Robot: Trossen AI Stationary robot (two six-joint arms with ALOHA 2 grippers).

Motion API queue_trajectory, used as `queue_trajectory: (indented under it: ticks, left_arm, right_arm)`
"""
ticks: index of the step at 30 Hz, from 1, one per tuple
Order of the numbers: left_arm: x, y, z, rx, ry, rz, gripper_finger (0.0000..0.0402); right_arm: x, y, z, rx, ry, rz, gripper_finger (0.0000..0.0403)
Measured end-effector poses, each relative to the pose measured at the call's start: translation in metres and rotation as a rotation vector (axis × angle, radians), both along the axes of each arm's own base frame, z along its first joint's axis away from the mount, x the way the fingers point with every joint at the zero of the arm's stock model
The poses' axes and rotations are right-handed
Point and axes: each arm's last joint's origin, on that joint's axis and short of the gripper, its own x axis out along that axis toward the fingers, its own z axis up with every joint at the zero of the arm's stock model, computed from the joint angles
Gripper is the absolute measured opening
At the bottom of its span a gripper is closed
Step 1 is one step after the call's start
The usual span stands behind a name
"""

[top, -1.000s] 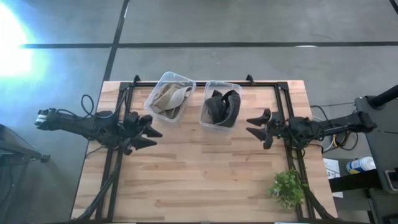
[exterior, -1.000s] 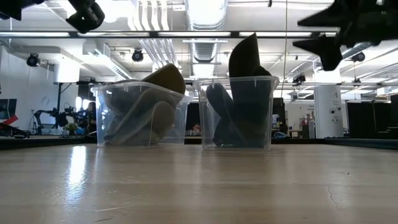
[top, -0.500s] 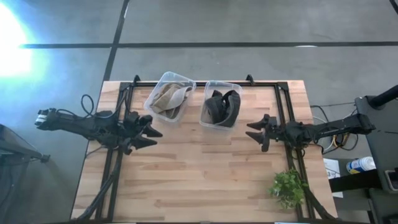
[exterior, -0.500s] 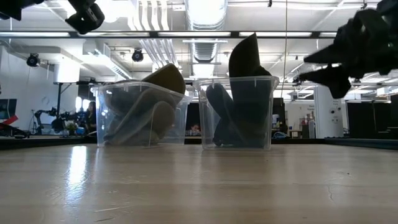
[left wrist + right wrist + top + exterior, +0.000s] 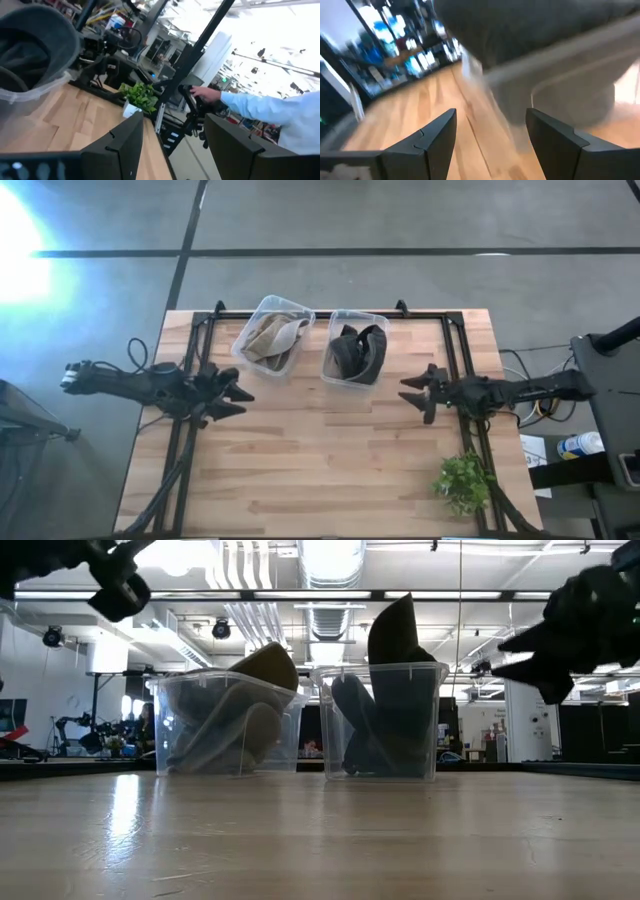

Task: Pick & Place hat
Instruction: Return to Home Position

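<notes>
Toward the far edge of the worktop (image 5: 330,460) we see two clear bins side by side, close together. The left bin (image 5: 272,330) holds the brown caps (image 5: 268,340), bundled together, and in the low view one peak rises above its rim. The right bin (image 5: 355,348) holds dark caps (image 5: 352,355), one of which also stands up past the rim. The left pincer (image 5: 243,401) hovers above the worktop's left side, near the left bin but apart from it, with its fingers spread and empty. The right pincer (image 5: 405,393) hangs over the right side, near the right bin and clear of it, its fingers likewise parted with nothing between them. A small green plant (image 5: 463,482) sits at the near right corner. Beyond the worktop, in the left wrist view, we make out a person's hand (image 5: 202,94) and light blue sleeve (image 5: 272,107).
</notes>
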Motion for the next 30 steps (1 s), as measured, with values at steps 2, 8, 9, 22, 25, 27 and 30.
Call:
queue_trajectory:
  ticks: [2,8,9,22,25,27,30]
  left_arm:
    - [-0.005,0.003,-0.005,0.002,0.010,0.015,0.0206]
    - [-0.015,0.009,-0.015,0.000,0.003,0.065,0.0206]
    - [-0.016,0.010,-0.017,-0.001,-0.003,0.078,0.0206]
    - [-0.021,0.027,-0.048,-0.001,-0.008,0.253,0.0206]
    - [-0.021,0.027,-0.057,-0.001,-0.001,0.252,0.0206]
    - [-0.021,0.027,-0.064,0.000,0.008,0.253,0.0206]
    - [-0.020,0.027,-0.076,0.000,0.033,0.252,0.0206]
  right_arm:
    - [-0.002,-0.002,0.004,0.005,-0.045,-0.017,0.0233]
    - [-0.009,-0.009,0.013,0.012,-0.156,-0.077,0.0233]
    - [-0.010,-0.010,0.014,0.013,-0.170,-0.088,0.0233]
    - [-0.014,-0.015,0.018,0.011,-0.221,-0.143,0.0233]
    - [-0.014,-0.015,0.018,0.011,-0.221,-0.143,0.0233]
    - [-0.014,-0.015,0.018,0.011,-0.221,-0.143,0.0233]
    - [-0.014,-0.015,0.018,0.011,-0.221,-0.143,0.0233]
